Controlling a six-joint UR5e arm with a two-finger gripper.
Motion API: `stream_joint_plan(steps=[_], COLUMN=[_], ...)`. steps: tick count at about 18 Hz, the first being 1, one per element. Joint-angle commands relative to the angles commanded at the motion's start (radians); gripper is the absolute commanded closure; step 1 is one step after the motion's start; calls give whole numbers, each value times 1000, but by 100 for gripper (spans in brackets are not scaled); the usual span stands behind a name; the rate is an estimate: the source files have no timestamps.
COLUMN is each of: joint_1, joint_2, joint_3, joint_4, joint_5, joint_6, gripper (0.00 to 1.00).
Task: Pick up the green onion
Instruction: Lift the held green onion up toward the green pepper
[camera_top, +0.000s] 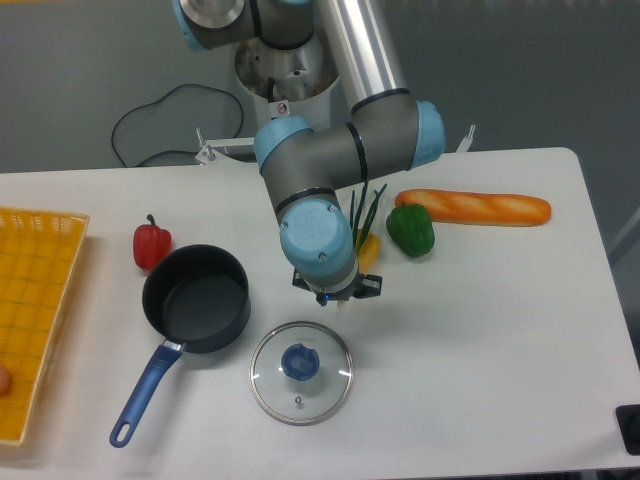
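The green onion (367, 208) shows against the white table. Its whitish root end and its thin dark green leaves show, the leaves fanning up toward the back. Its lower end runs down under the wrist, beside a small yellowish piece (368, 250), and pokes out in front of the gripper. My gripper (338, 292) points straight down below the blue wrist joint, at the onion's near end. Only dark bits of the fingers stick out under the wrist, so I cannot tell how the jaws stand or whether they touch the onion.
A green bell pepper (411, 229) and a baguette (480, 207) lie right of the onion. A red pepper (150, 245), a dark pot with a blue handle (196, 298) and a glass lid (300, 373) are left and in front. A yellow basket (30, 300) is at the left edge.
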Motion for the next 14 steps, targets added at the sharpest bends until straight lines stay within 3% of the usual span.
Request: stream_joint_plan(steps=[4,6,14], joint_1=[-3,-6,-11], joint_2=[31,51,92], joint_3=[28,37,48], joint_4=[-69,-75,-121], joint_5=[5,0,-5], joint_6=[47,142,311], gripper=[90,90,90])
